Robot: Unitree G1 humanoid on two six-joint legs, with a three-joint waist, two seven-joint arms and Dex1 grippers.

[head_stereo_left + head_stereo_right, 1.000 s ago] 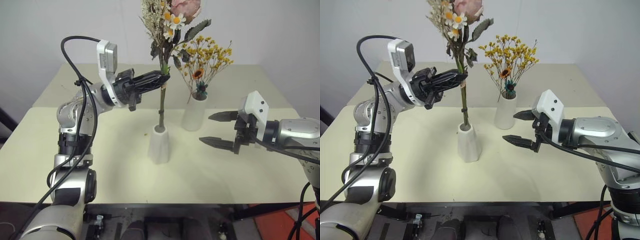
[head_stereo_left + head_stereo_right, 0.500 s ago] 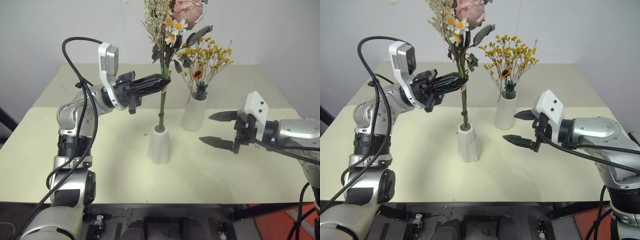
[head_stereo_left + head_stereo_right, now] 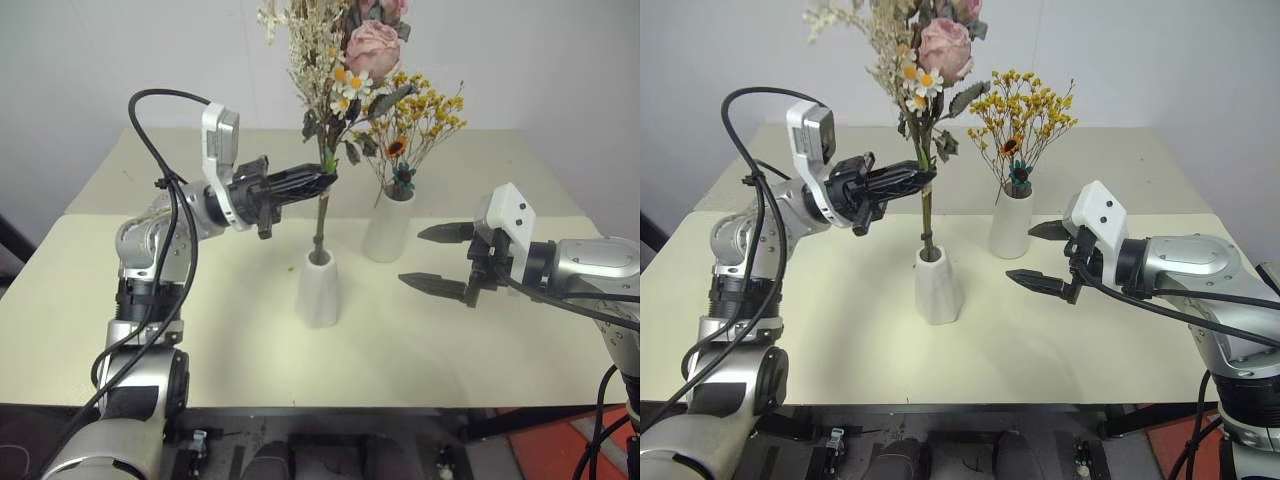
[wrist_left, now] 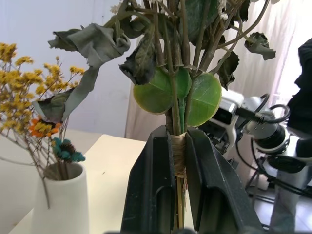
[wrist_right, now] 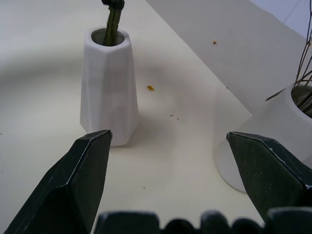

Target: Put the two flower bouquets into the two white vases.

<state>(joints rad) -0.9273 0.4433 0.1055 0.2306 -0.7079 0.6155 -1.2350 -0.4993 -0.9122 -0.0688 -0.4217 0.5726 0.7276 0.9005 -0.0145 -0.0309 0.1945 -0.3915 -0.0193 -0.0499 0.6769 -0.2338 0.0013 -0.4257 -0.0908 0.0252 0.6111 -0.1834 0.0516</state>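
The left gripper [image 3: 328, 180] is clenching the stems of the rose bouquet [image 3: 350, 60], gripping them just under the green leaves, where a band of twine is wrapping them; the bouquet is standing almost upright, and the lower ends of its stems are sitting inside the mouth of the cone-shaped vase [image 3: 320, 290]; this vase is standing near the middle of the table [image 3: 200, 340]. The yellow bouquet [image 3: 410, 115] is standing in the taller vase [image 3: 388, 228], which is to the right of the cone-shaped vase and a little farther away; the two vases are apart, not touching. The right gripper [image 3: 430, 258] is hovering over the table on the right side, near the taller vase, with its jaws spread wide and grasping nothing; it is pointing to the left, toward the two vases.
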